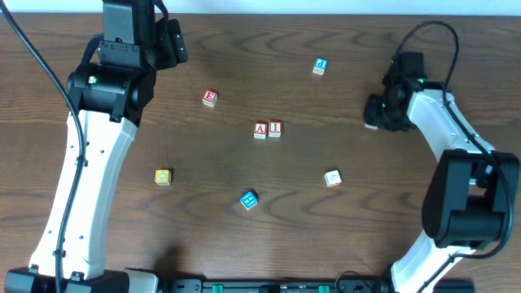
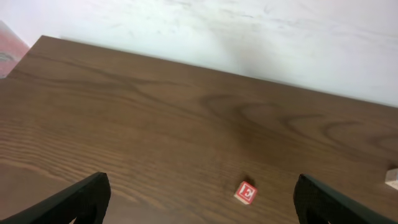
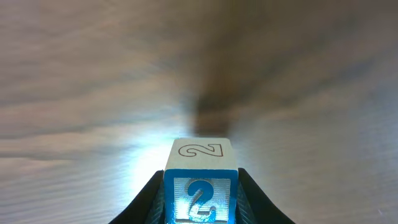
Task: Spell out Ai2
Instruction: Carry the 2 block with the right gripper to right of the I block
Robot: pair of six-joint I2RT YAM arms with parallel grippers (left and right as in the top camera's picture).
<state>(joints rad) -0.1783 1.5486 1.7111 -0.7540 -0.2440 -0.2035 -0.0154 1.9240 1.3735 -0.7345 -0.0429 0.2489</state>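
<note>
A red "A" block (image 1: 260, 129) and a red "i" block (image 1: 275, 128) sit side by side, touching, at the table's middle. My right gripper (image 1: 377, 116) is to their right, at the right side of the table. In the right wrist view it (image 3: 200, 199) is shut on a blue-and-white "2" block (image 3: 201, 180), held just above the wood. My left gripper (image 1: 174, 41) is at the far left, open and empty. In the left wrist view its fingers (image 2: 202, 208) are spread wide.
Loose blocks lie around: a red "E" block (image 1: 210, 98) (image 2: 246, 193), a blue block (image 1: 320, 66) at the back, a yellow block (image 1: 163, 176), a blue block (image 1: 249, 199) and a pale block (image 1: 332, 178) at the front.
</note>
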